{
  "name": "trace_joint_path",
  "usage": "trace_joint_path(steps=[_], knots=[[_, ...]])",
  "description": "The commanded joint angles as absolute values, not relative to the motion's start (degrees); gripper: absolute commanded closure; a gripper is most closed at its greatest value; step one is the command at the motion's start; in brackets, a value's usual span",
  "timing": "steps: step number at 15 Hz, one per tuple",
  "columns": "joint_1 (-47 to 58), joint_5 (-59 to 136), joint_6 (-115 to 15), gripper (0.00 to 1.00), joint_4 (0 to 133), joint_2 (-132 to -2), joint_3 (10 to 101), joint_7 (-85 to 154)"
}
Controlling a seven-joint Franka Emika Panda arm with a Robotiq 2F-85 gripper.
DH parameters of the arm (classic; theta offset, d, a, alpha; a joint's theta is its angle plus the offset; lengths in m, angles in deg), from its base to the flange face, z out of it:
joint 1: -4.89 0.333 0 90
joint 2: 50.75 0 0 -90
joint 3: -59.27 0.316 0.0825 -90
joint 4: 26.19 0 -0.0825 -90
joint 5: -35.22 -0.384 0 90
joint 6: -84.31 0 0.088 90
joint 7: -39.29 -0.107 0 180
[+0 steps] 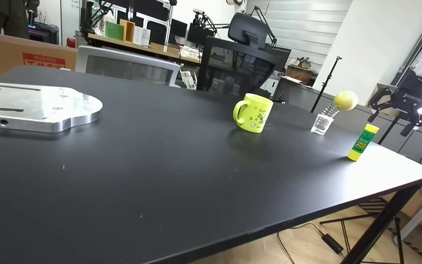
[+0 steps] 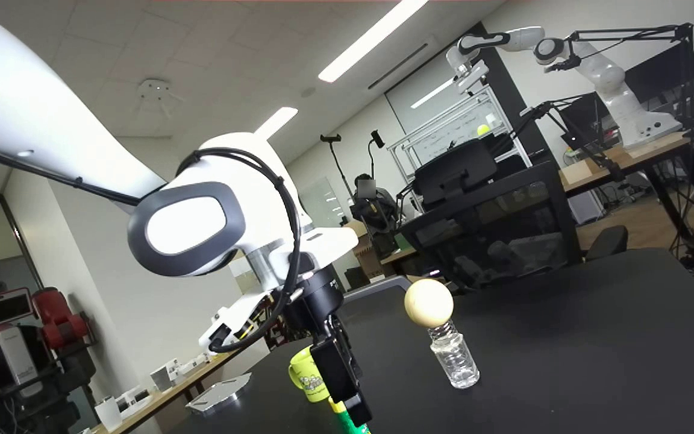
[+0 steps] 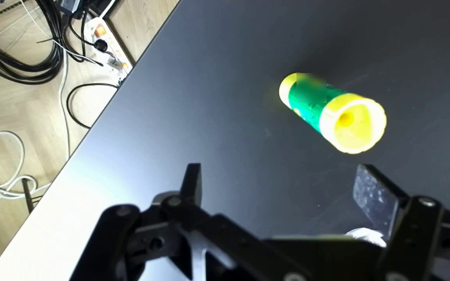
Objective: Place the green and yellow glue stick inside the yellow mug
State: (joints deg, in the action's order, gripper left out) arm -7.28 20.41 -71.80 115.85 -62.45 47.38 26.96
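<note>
While the glue stick (image 1: 362, 143) is standing upright and ungrasped near the right end of the dark table (image 1: 174, 172), the yellow mug (image 1: 255, 114) is waiting farther off to its left. In the wrist view the gripper (image 3: 281, 187), fingers spread wide around nothing, is hanging above. The approach seems in hand; the next move is probably calling for aligning over the glue stick, lowering and closing.

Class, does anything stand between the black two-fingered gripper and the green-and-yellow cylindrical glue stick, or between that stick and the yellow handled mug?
Nothing visible stands between gripper and glue stick, nor between glue stick and mug. A clear container topped by a yellow ball stands off to one side.
</note>
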Motion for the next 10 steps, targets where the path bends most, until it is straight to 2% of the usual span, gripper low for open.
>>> trace_joint_path(steps=[1, 10], knots=[[-6.6, 20.1, -75.3, 0.0, 118.5, -61.4, 48.8, 29.4], [-7.4, 17.2, -77.8, 0.0, 118.4, -63.0, 52.0, 35.0]])
